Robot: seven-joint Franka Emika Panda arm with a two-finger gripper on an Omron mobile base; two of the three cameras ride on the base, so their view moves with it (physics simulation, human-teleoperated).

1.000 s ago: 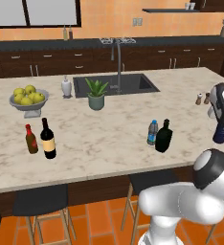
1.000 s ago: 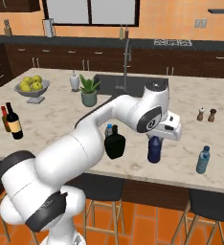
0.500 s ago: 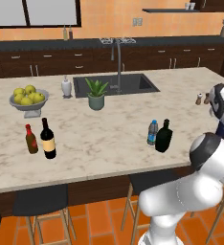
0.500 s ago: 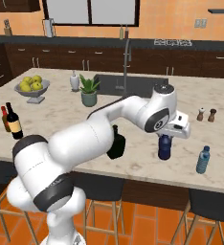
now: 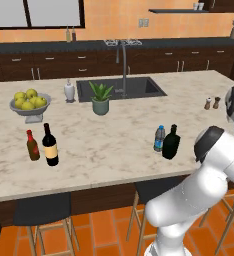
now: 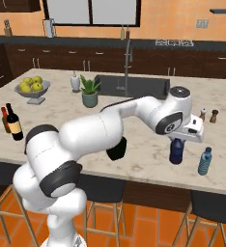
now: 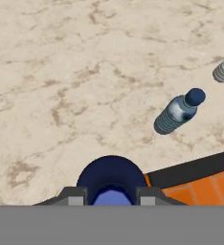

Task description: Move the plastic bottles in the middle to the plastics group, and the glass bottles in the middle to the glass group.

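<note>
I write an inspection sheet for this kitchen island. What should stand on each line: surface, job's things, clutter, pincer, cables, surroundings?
Surface: marble counter, dry, no spill seen.
Job's things: dark blue bottle near the front edge, under the hand; clear water bottle and dark green-black bottle upright, close together, mid-counter; wine bottle and sauce bottle upright, side by side, far left; another water bottle upright beside the blue one.
Clutter: fruit bowl, potted plant, two shakers.
Pincer: closed around the dark blue bottle's top.
Cables: nothing seen.
Surroundings: sink, stools, orange tile floor.
</note>
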